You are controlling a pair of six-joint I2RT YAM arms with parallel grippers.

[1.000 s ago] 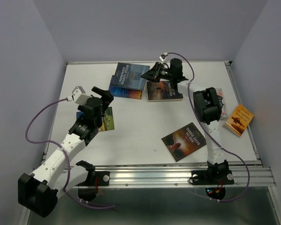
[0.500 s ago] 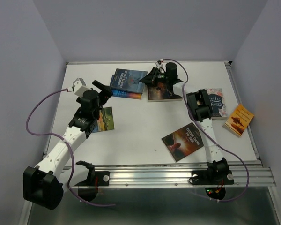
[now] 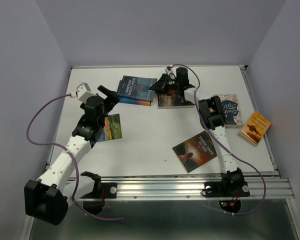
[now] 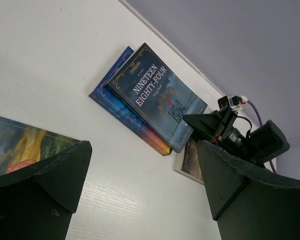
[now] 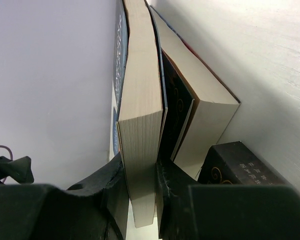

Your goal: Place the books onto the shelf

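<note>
We are working on the put-down step for one book. The right gripper (image 3: 158, 86) is clamping the dark blue glossy paperback titled Nineteen Eighty-Four (image 3: 136, 85) by its short edge. In the right wrist view the jaws are drawn narrow, with that book's cream page block pinched between them. Just outside one jaw, a thicker blue-and-orange paperback (image 5: 205, 117) is lying against the held book, the two forming a small stack on the white table (image 3: 150, 135). A brown rectangular paperback (image 3: 176, 97) is sitting directly beneath the gripper body.

The left gripper (image 3: 109, 95) is hovering with its jaws spread wide and nothing between them. In its wrist view the stack is lying ahead of the open jaws, and a paperback with a painted landscape cover (image 4: 20, 145) is showing beneath one finger. A dark red-brown paperback (image 3: 196, 150), a pale floral paperback (image 3: 231, 107) and an orange paperback (image 3: 255, 127) are lying well apart from both sets of jaws.

We are not seeing a shelf in any view, so we cannot tell where the book is headed afterwards. We are judging that the next move calls for opening the right jaws to release the held book onto its neighbour. An edge pinch may let it sag or pivot, so the empty left jaws could steady it.
</note>
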